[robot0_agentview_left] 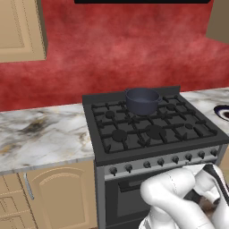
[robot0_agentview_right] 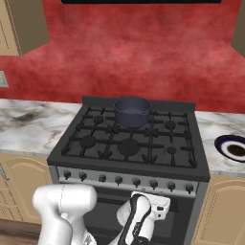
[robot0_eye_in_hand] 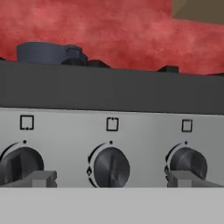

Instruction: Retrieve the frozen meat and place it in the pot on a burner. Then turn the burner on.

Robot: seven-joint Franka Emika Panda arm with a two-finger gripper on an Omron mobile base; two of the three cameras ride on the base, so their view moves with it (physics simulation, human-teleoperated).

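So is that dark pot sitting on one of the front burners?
No, the pot stands on a burner in the back row of the stove, right by the red wall, with the front grates bare.

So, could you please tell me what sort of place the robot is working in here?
A home-style kitchen, rendered: a gas stove with black grates and a row of knobs, a pot on a rear burner, marble counters over wooden cabinets, and a red wall behind.

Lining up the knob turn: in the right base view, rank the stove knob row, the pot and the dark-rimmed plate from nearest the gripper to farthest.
1. Knob row: just above the gripper, on the stove front.
2. Plate: right counter.
3. Pot: rear burner, centre back.
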